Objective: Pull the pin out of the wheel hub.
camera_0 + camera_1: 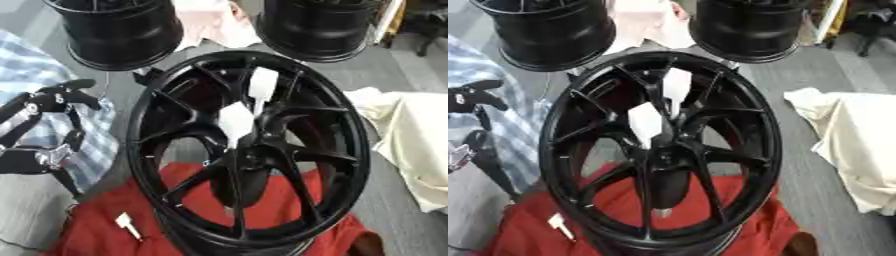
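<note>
Left eye view: black wheel hub (249, 150) stands on a red cloth (105, 230). Two white pins (236, 121) sit among its spokes; a third white pin (128, 225) lies on the cloth. Left hand (48, 127) hovers beside the rim, fingers relaxed, grasping nothing.

Right eye view: cream cloth (850, 145) lies right of the hub.

A grey surface (385, 75) carries everything. A red cloth (96, 230) lies at the near edge, with the black wheel hub (341, 125) resting partly on it and a small white piece (128, 224) on the cloth beside the hub. A cream cloth (420, 140) lies at right, a blue checked cloth (26, 70) at left. Two black rims (122, 35) stand at the far edge.
</note>
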